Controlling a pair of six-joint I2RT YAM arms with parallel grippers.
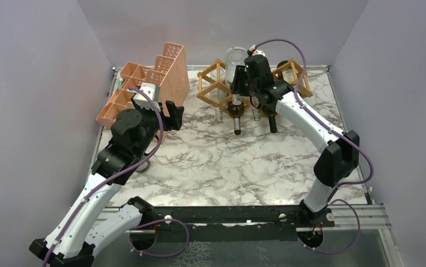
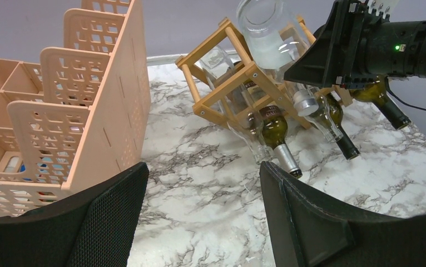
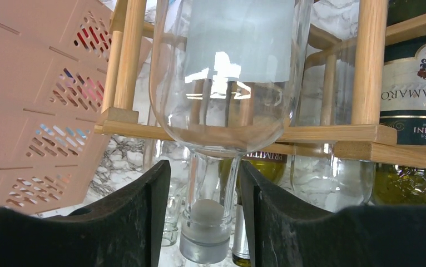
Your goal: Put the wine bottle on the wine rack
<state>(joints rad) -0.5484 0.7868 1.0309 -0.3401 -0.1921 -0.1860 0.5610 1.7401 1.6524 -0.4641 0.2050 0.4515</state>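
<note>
Clear glass, the bottle (image 3: 227, 83) is lying in an upper opening of the wooden rack (image 3: 366, 133), its body sitting between two slats and its capped neck pointing down and out over the front. The right gripper (image 3: 204, 167) is straddling that neck with its jaws parted: a gap is showing on the left side of the neck, while the other finger is sitting right against it or just beside it, so the gripper is not clenching the glass. Other bottles (image 2: 275, 130) are filling the lower openings, green and clear ones, necks sloping down toward the desk (image 1: 227, 161); a dark green one with a cream label is lying just to the right of the clear bottle. The rack is standing near the far edge of the marble-patterned desk. Beside it, to the left, a pink perforated organizer (image 2: 88, 111) is standing. The left gripper (image 2: 202, 167) is hovering over the desk beside the organizer, well apart from the rack, its jaws spread wide and holding nothing.
</note>
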